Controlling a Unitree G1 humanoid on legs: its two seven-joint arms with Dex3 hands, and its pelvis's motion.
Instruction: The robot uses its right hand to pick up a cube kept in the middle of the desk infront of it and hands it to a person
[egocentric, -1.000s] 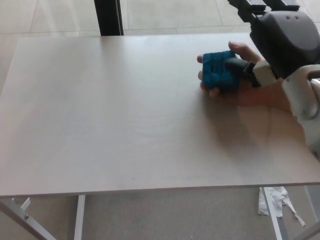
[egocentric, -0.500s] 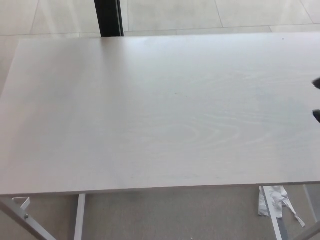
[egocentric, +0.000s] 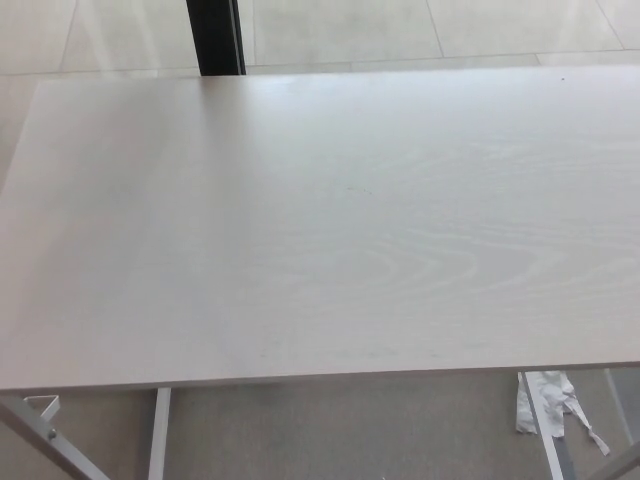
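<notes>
- Hands first: neither one shows up in the head view, so no way to say if the right hand or the left hand has its fingers apart, closed, or wrapped around anything. Can't tell, not going to guess.
- Taking the desk as the landmark: its pale wood-grain top fills nearly the whole picture and nothing sits on it.
- The cube isn't visible anywhere, not in the middle of the desk, not near any edge. Where it is can't be read from this view.
- So the one relation that matters (which way the cube lies from the right hand, which arm is closer) just isn't readable. Both ends of it are out of shot.
- My guess: with the desk bare, the handover part is either underway off-camera or finished. That's a judgement only.
- Beyond the desk's far edge: a dark upright post on light floor tiles.
- Below the near edge: white desk legs, plus a crumpled bit of white paper on the floor toward the right corner.
</notes>
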